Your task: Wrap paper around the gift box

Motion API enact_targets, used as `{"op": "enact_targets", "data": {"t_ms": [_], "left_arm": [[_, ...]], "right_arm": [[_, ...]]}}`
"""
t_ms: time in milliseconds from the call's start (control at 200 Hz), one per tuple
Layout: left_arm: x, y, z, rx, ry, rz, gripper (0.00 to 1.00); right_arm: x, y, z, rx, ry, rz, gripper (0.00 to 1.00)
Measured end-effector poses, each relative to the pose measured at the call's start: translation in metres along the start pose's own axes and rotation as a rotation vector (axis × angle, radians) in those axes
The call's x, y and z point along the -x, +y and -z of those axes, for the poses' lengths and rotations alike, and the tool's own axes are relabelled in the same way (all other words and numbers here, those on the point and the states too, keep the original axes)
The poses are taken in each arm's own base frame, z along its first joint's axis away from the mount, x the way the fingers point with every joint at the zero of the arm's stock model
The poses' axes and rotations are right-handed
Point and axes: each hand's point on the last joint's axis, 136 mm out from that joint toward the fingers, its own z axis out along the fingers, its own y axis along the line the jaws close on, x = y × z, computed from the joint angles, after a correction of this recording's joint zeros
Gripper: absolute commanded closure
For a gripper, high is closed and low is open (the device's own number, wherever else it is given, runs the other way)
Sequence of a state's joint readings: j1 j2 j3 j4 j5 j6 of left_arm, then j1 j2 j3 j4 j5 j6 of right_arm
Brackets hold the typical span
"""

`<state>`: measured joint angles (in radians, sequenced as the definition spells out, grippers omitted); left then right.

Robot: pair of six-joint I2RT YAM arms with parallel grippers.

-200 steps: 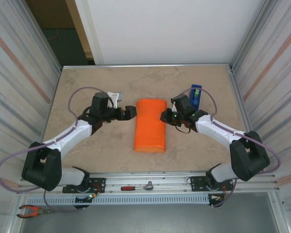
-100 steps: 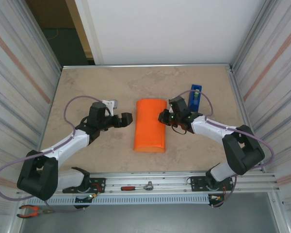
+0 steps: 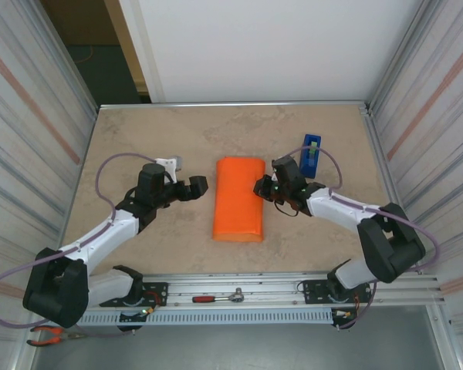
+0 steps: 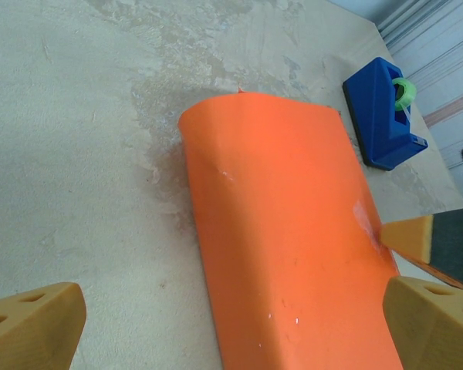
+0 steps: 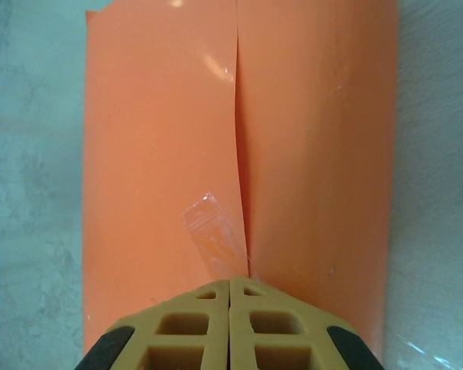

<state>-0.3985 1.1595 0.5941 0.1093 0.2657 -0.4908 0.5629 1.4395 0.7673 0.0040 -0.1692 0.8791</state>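
The folded bright orange paper sheet (image 3: 238,199) lay lengthwise twelve-to-six. The right tool (image 3: 259,187), pressed together, touched its three-o'clock edge; the left tool (image 3: 199,185), spread, stood apart at nine.

Overhead view plus two wrist views.
Top looks down on the whole table (image 3: 139,139); both wrist cameras closely face the orange paper (image 3: 238,199) from opposite sides.
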Motion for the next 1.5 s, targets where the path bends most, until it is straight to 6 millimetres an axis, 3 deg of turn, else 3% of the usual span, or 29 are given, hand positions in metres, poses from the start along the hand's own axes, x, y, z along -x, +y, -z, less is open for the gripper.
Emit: {"op": "enact_targets", "data": {"t_ms": [165,376,641,847,997,1057,1122,1172,1228,1358,1498], "left_arm": [[-0.006,-0.002,0.0,-0.015,0.028,0.008,0.01],[-0.013,-0.008,-0.001,-0.055,0.068,0.014,0.01],[-0.03,-0.013,-0.007,-0.109,0.144,0.031,0.01],[-0.034,-0.022,-0.01,-0.144,0.16,0.022,0.01],[-0.039,-0.026,-0.013,-0.155,0.172,0.019,0.01],[-0.041,-0.027,-0.013,-0.159,0.175,0.016,0.01],[-0.045,-0.029,-0.013,-0.163,0.181,0.013,0.01],[-0.05,-0.028,-0.013,-0.16,0.188,0.01,0.01],[-0.059,-0.027,-0.011,-0.157,0.197,0.011,0.01],[-0.082,-0.021,-0.004,-0.132,0.214,0.006,0.01],[-0.104,-0.02,0.003,-0.113,0.221,-0.025,0.01]], "right_arm": [[0.01,-0.006,0.027,-0.073,-0.046,0.025,0.88],[0.014,-0.024,0.038,-0.206,-0.041,0.073,0.87],[0.006,-0.039,0.019,-0.291,0.028,0.109,0.89],[-0.006,-0.037,-0.001,-0.301,0.076,0.13,0.91],[-0.005,-0.035,0.0,-0.292,0.07,0.131,0.89],[-0.003,-0.032,0.005,-0.289,0.061,0.132,0.82],[0.001,-0.027,0.017,-0.28,0.038,0.134,0.54],[0.006,-0.023,0.029,-0.273,0.011,0.144,0.38],[0.01,-0.016,0.042,-0.254,-0.013,0.152,0.27],[0.013,0.0,0.069,-0.179,-0.058,0.176,0.19],[-0.009,0.002,0.077,-0.095,-0.024,0.169,0.13]]}}
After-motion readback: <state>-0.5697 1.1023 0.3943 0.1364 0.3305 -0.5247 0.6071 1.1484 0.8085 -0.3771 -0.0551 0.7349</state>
